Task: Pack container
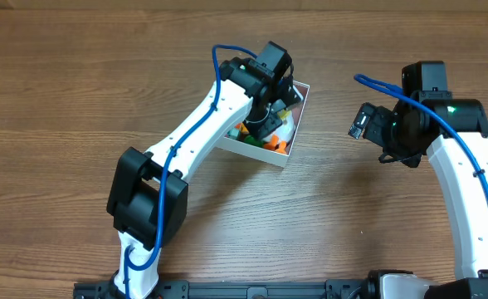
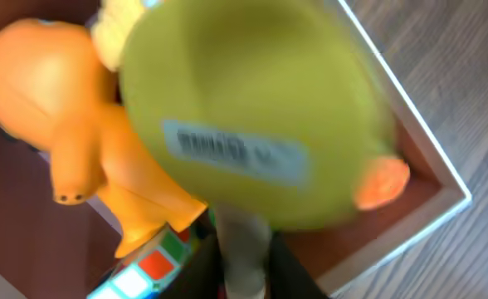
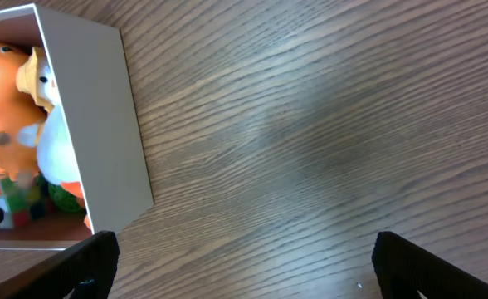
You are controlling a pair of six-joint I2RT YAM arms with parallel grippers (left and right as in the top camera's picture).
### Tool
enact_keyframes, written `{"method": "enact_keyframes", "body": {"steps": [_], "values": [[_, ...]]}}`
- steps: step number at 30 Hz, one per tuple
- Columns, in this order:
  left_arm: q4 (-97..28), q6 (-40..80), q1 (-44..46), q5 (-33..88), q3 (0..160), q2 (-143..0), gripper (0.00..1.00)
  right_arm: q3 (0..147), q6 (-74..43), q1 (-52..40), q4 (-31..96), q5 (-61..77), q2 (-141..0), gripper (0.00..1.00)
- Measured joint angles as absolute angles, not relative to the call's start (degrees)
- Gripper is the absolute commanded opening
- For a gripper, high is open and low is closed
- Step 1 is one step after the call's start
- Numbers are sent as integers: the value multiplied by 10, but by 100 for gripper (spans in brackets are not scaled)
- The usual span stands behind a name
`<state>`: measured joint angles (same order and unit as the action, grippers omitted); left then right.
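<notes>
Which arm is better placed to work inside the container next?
Left. The left gripper is over the container, a yellow-green toy filling its wrist view. The right gripper hangs off to the side over the table, jaws wide open and empty, the container only at the edge of its view.

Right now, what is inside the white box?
Inside the container are an orange toy, a yellow-green round toy and a colourful cube. The left arm covers much of it from above, so anything beneath cannot be seen.
</notes>
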<state>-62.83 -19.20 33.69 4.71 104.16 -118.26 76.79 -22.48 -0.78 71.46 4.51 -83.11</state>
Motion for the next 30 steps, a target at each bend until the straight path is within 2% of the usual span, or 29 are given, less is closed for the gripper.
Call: {"method": "enact_keyframes", "body": {"steps": [1,3,4,5,6,10,13,17,19,25,30], "values": [[-625,-169,336,47,1042,-1183,28,768,-224,-8,715,45,-831,100],[-622,-117,335,44,1042,-1183,39,768,-224,-8,716,45,-831,100],[-620,-98,335,43,1042,-1183,40,768,-225,-8,716,45,-831,100],[-619,-77,335,43,1042,-1183,89,768,-225,-8,717,45,-831,100],[-619,-46,335,43,1042,-1183,100,768,-225,-8,719,45,-831,100],[-688,1,330,42,1067,-1183,100,768,-224,-8,728,45,-831,100],[-772,12,316,34,1164,-1182,100,768,-212,-8,715,56,-831,100],[-890,20,288,-31,1301,-1136,100,769,-135,-8,685,161,-829,100],[-914,31,280,-63,1321,-1091,100,771,-114,-8,678,200,-818,100],[-960,61,276,-118,1342,-890,100,801,-87,-8,636,263,-669,100],[-967,66,276,-136,1346,-800,100,814,-82,-8,621,259,-533,100]]}}
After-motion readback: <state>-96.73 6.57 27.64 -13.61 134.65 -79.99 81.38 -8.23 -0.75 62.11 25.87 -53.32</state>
